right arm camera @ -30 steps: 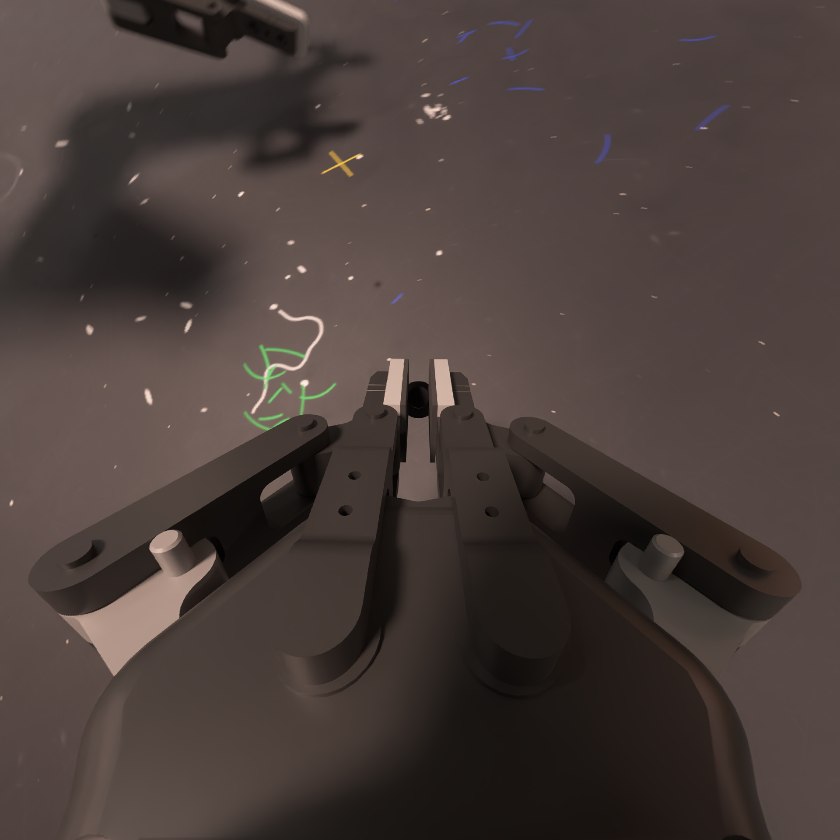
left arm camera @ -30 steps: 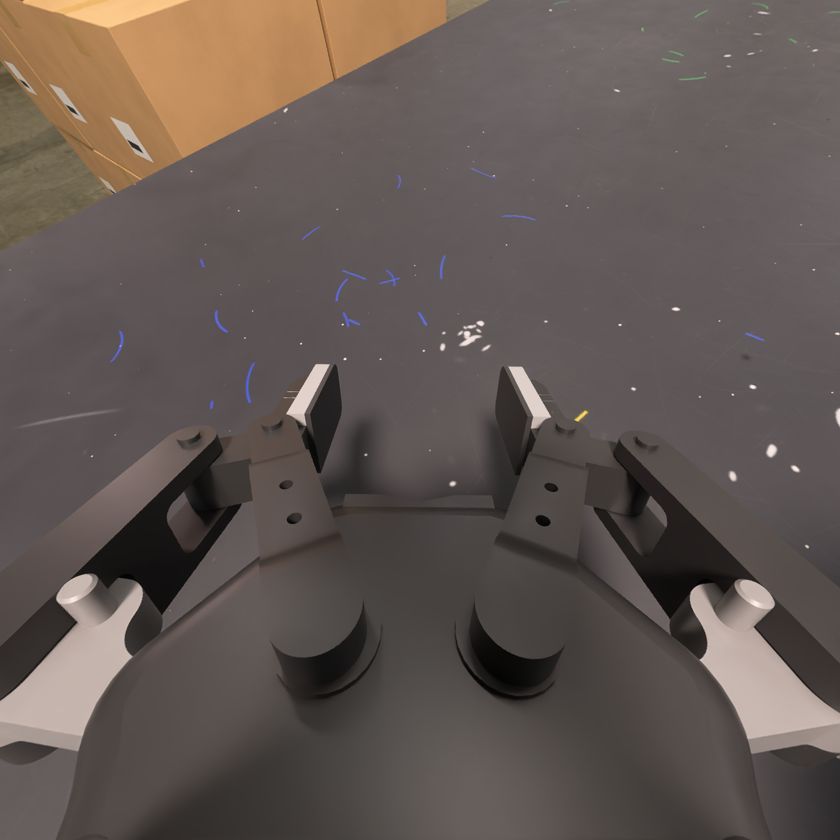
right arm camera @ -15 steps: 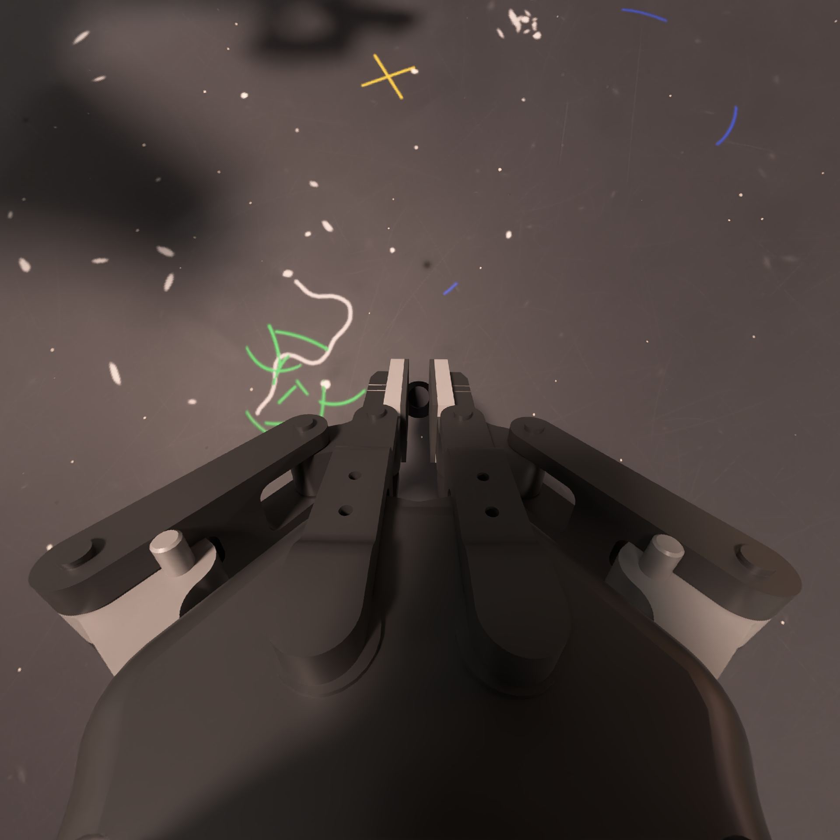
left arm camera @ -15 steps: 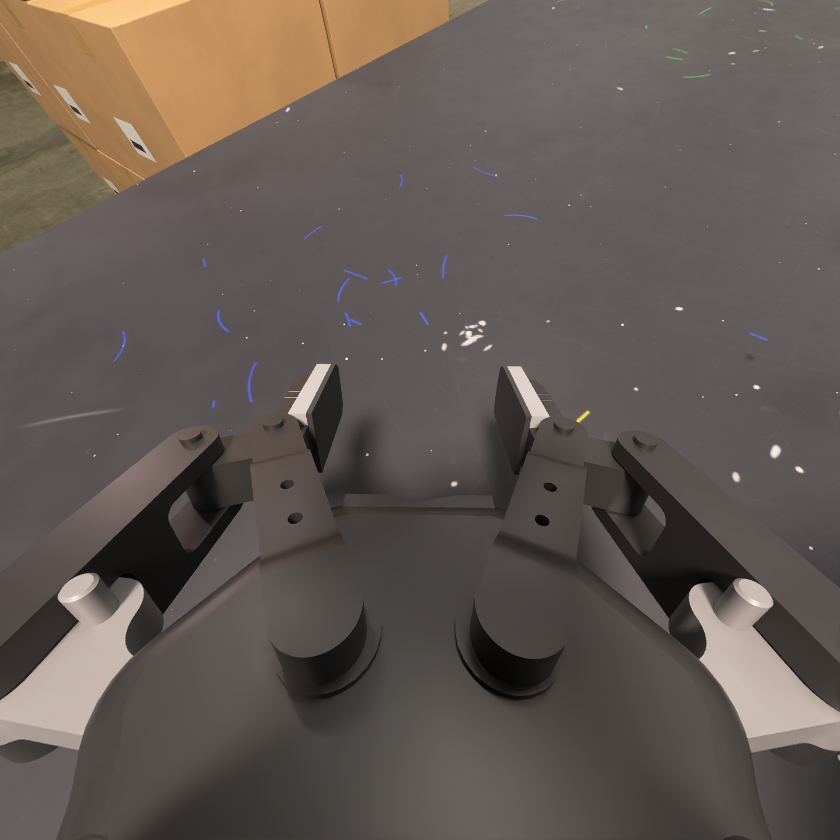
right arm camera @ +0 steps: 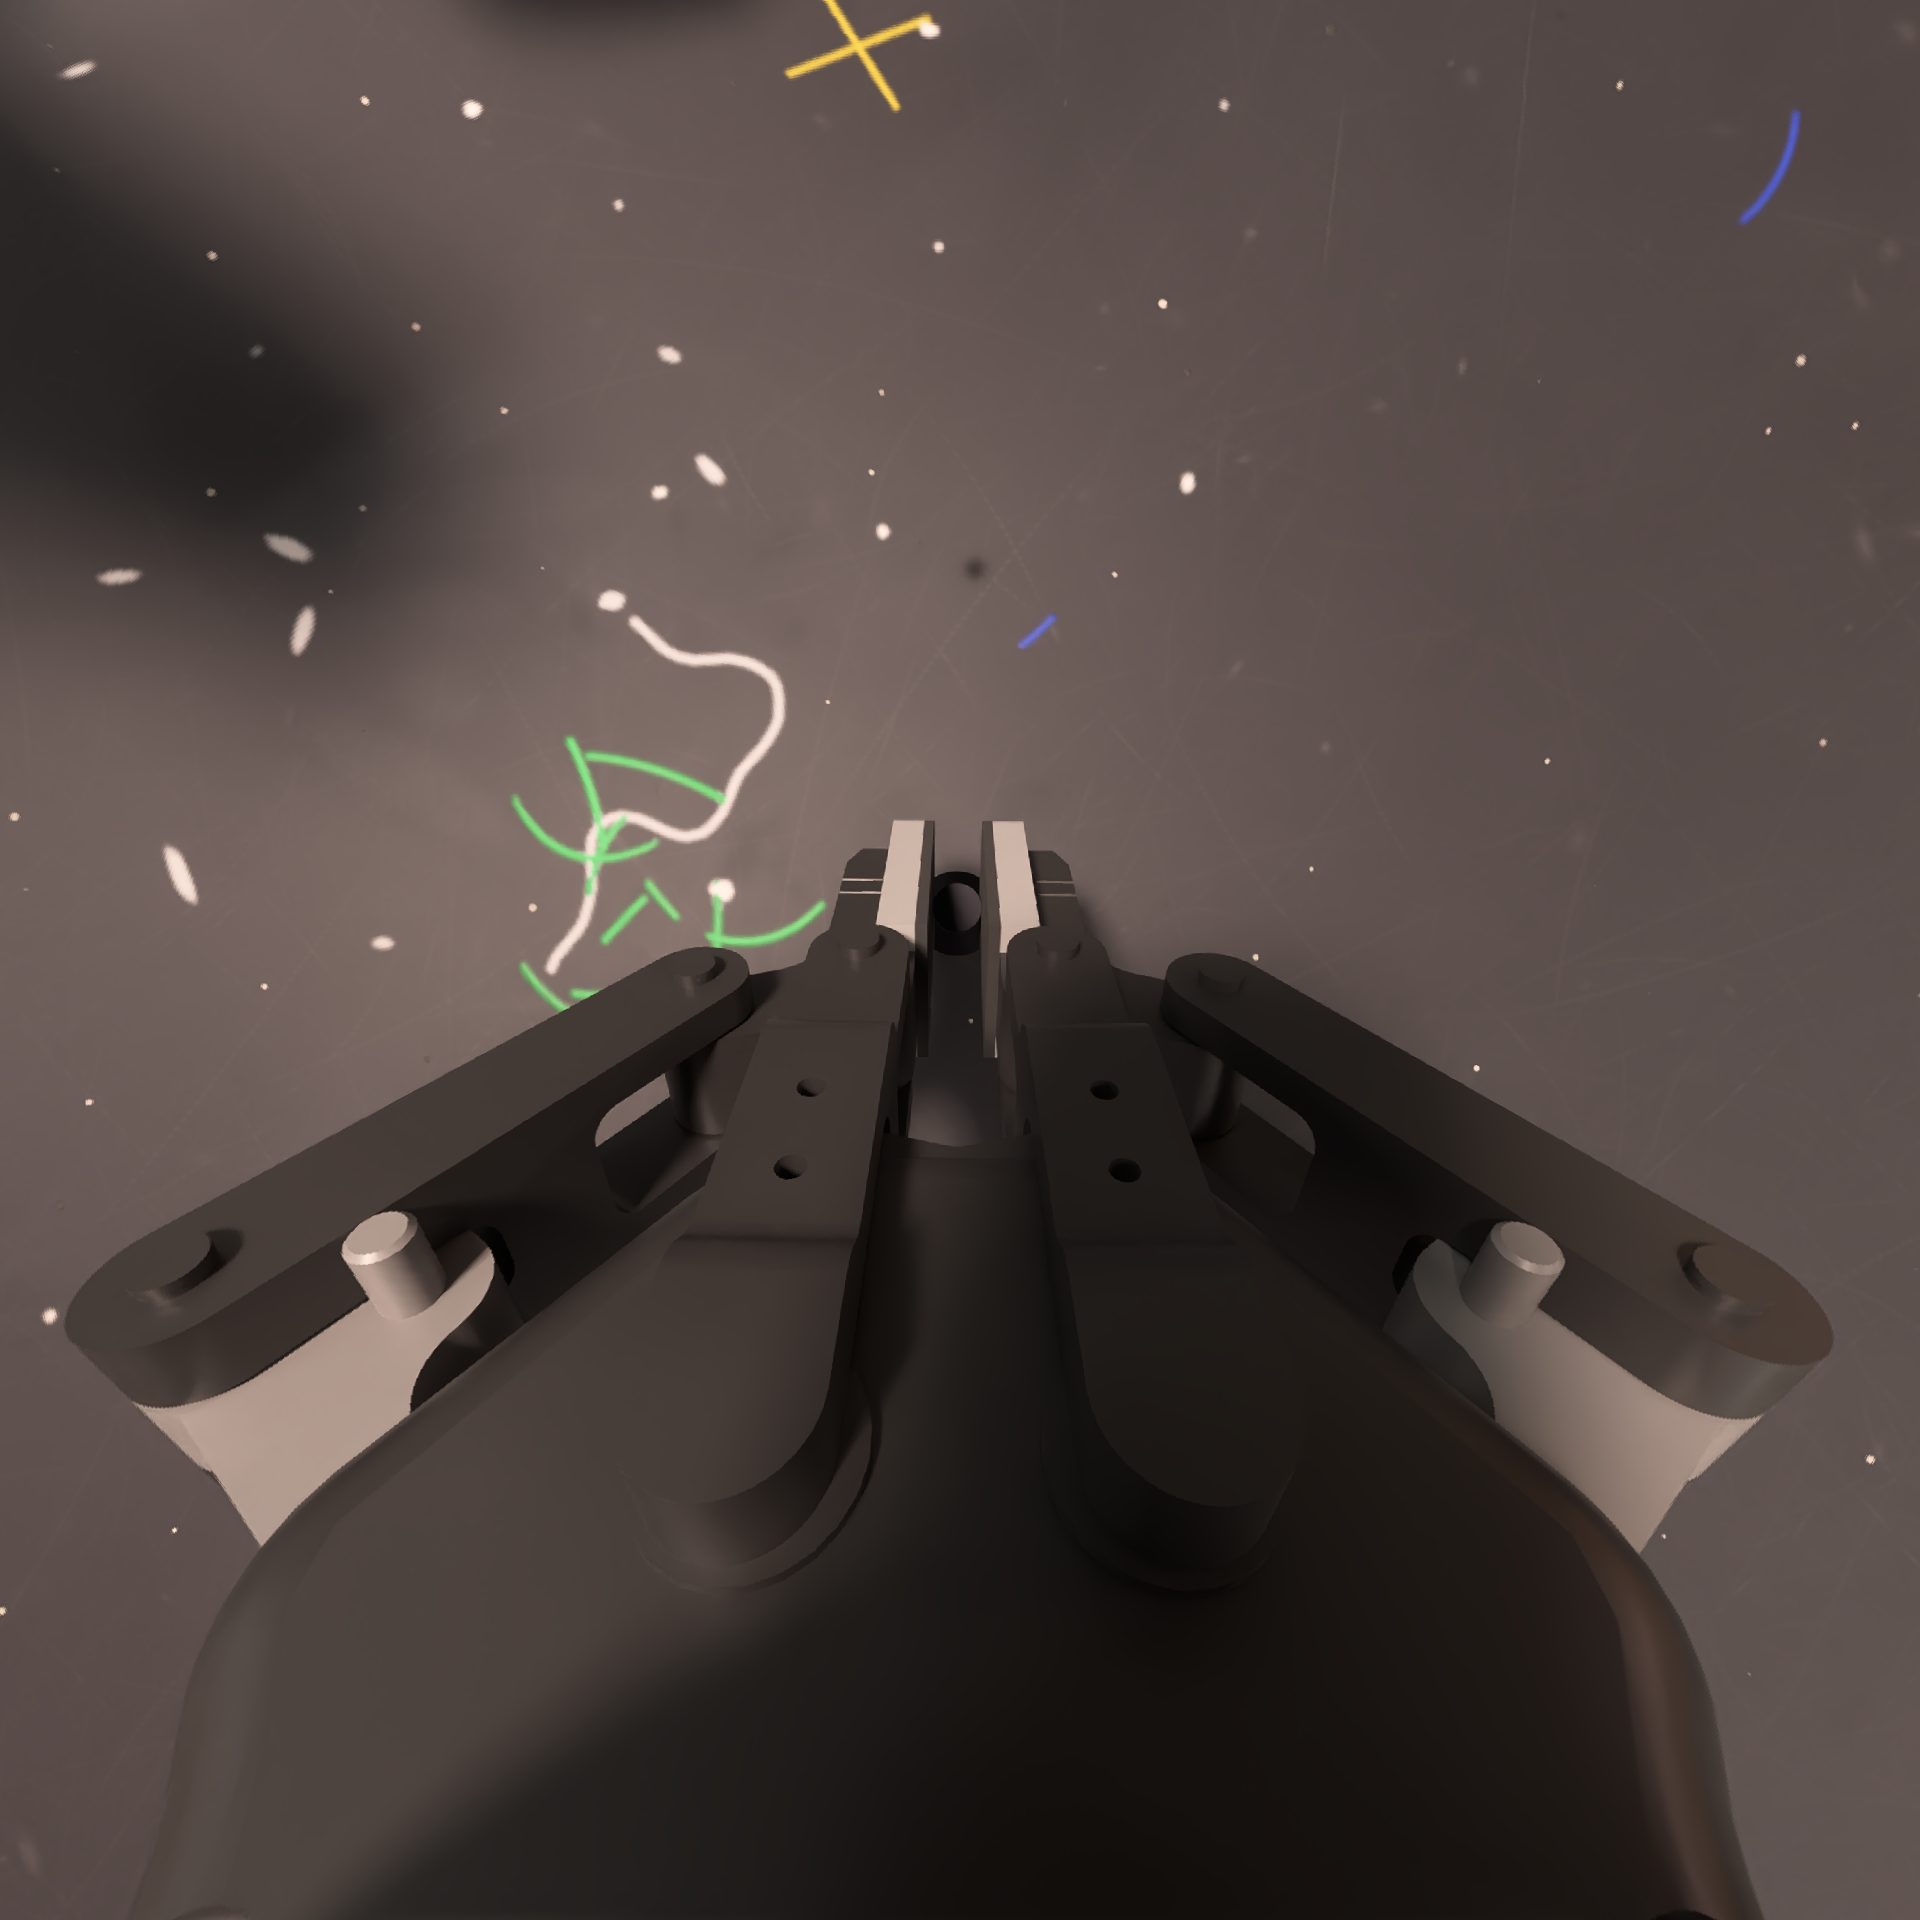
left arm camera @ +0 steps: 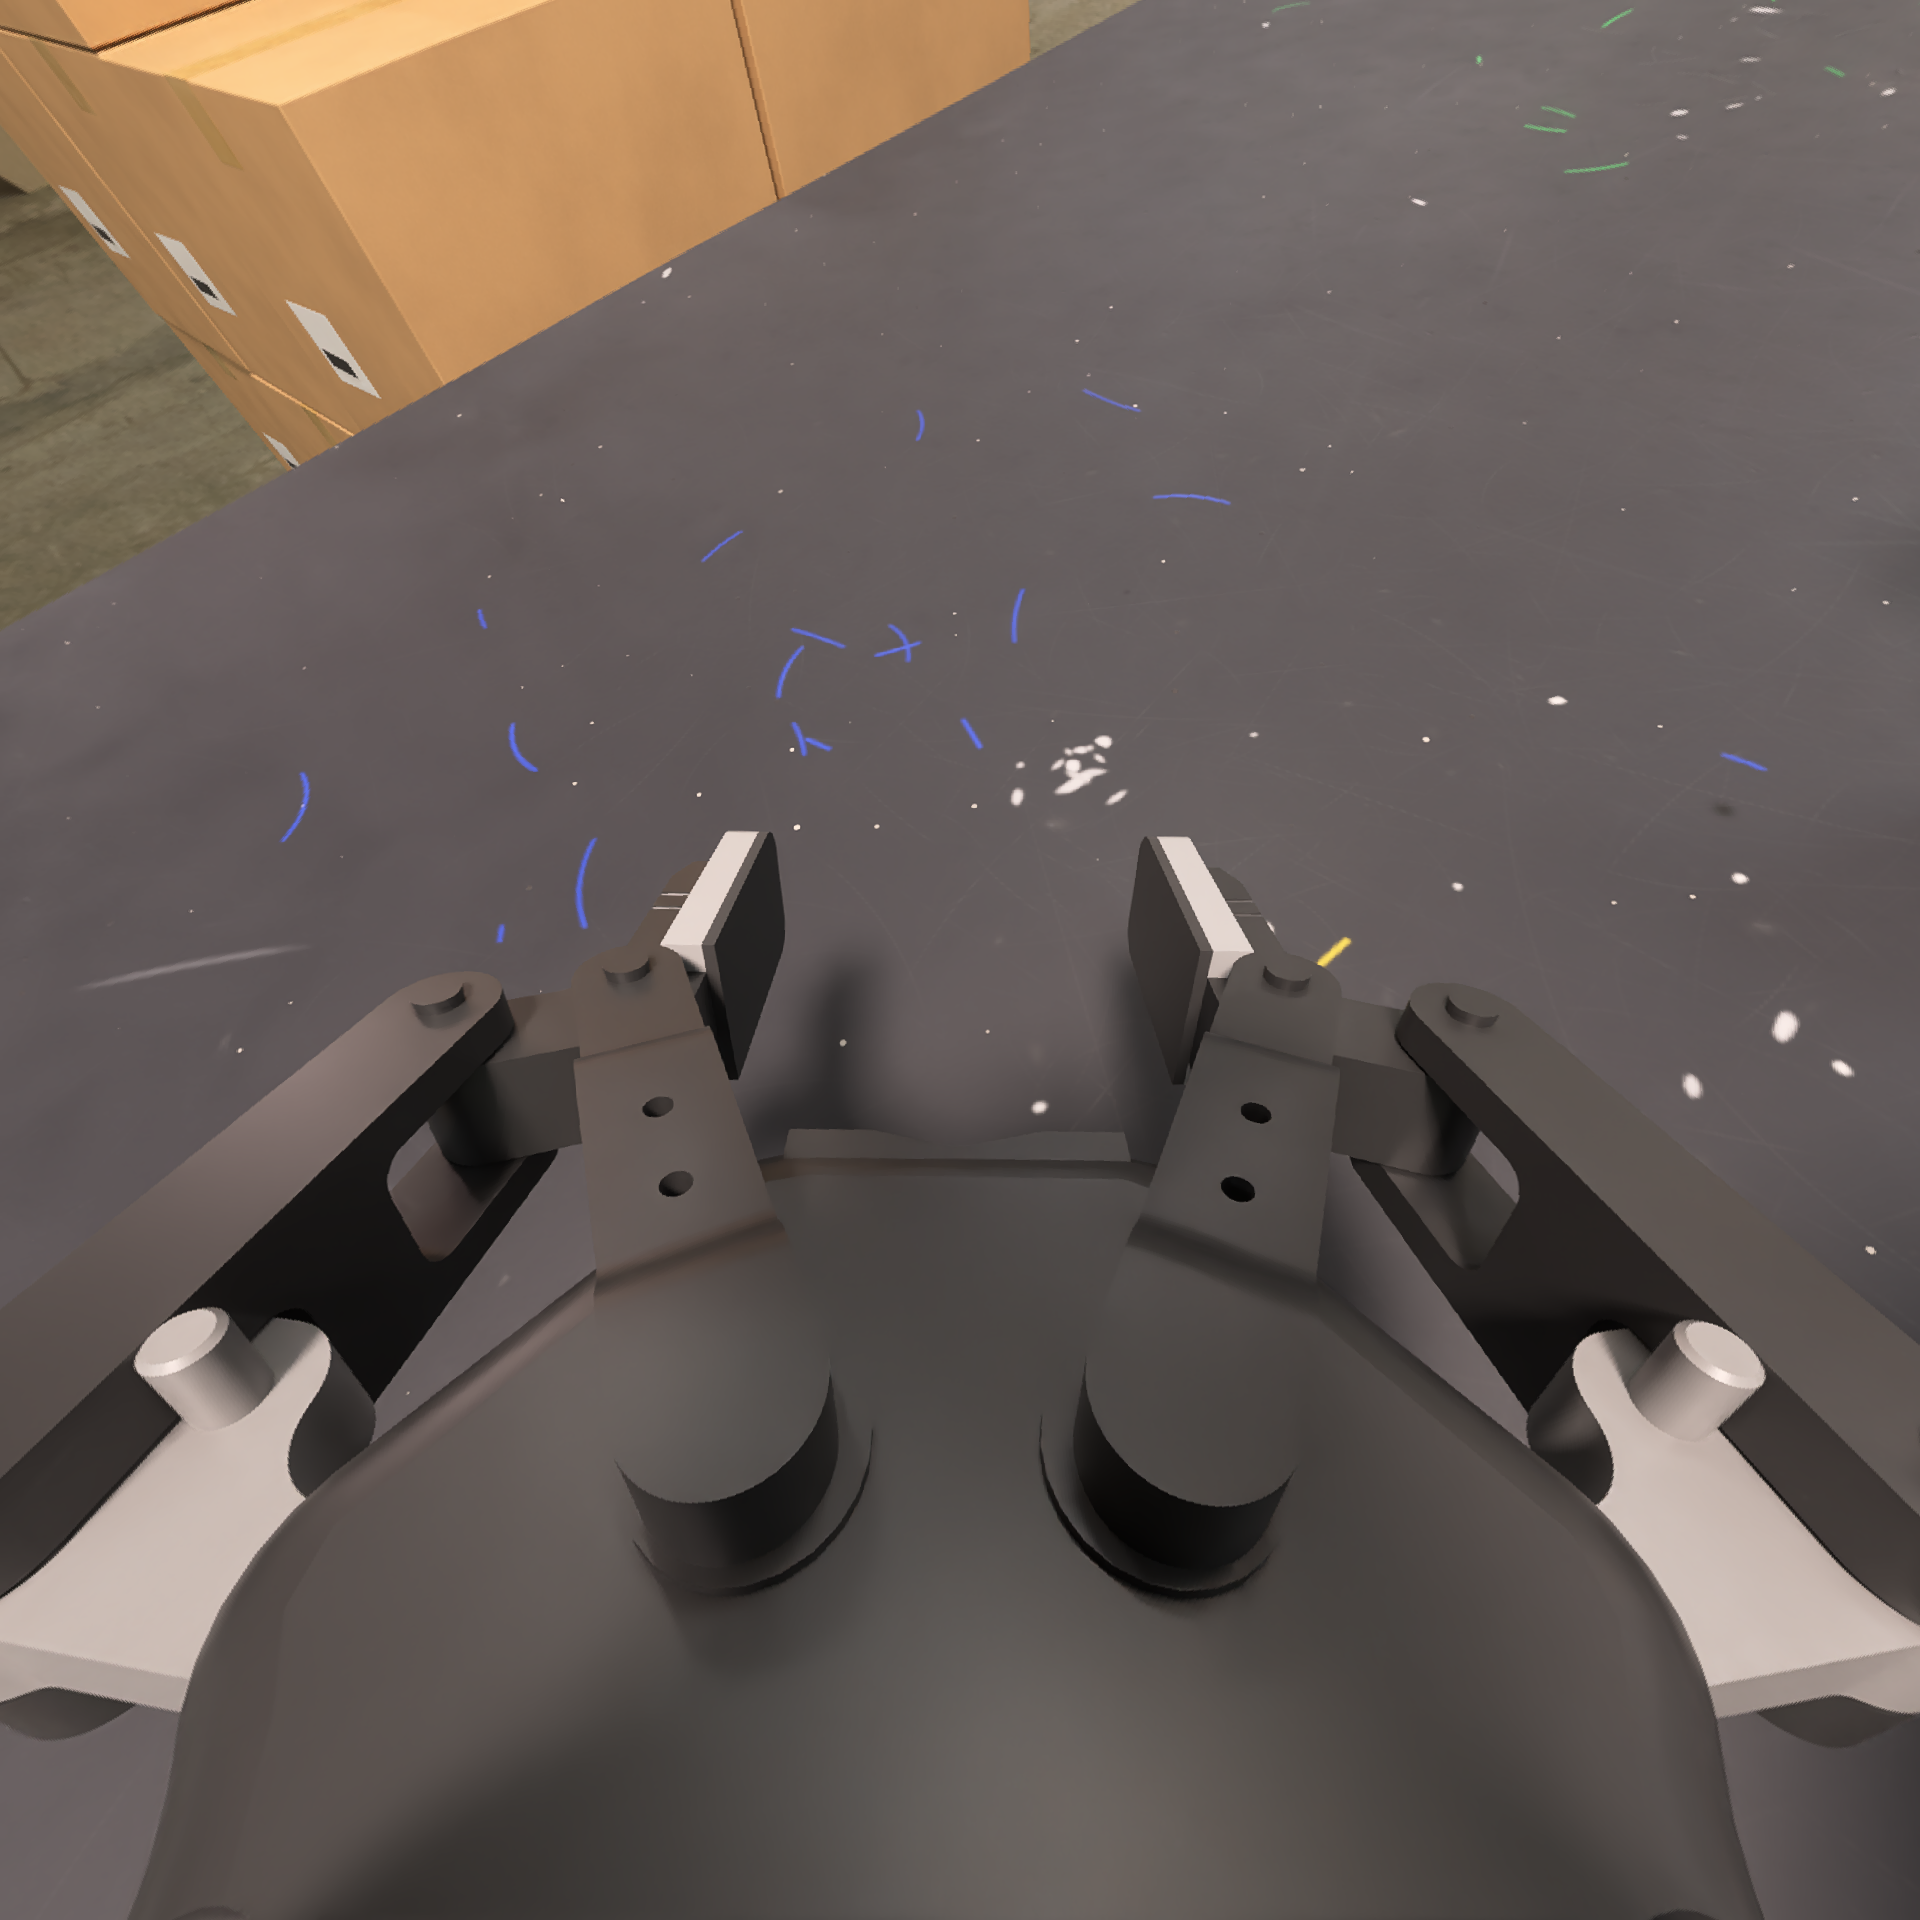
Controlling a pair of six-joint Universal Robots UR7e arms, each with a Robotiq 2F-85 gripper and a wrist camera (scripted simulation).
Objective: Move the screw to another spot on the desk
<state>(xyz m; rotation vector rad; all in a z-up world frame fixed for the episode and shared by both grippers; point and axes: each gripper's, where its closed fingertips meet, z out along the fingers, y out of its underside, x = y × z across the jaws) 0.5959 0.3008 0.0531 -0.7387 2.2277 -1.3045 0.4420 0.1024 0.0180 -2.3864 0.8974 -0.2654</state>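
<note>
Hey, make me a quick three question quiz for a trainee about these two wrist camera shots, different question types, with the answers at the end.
1. True or false: the left gripper is holding something between its fingers.
2. Multiple choice: what sits between the fingers of the right gripper? A) a small dark screw B) a yellow peg C) nothing
3. Short answer: what stands beyond the desk edge in the left wrist view?

Key:
1. False; its jaws stand wide apart with only bare desk between them.
2. A
3. Brown cardboard boxes.
</note>
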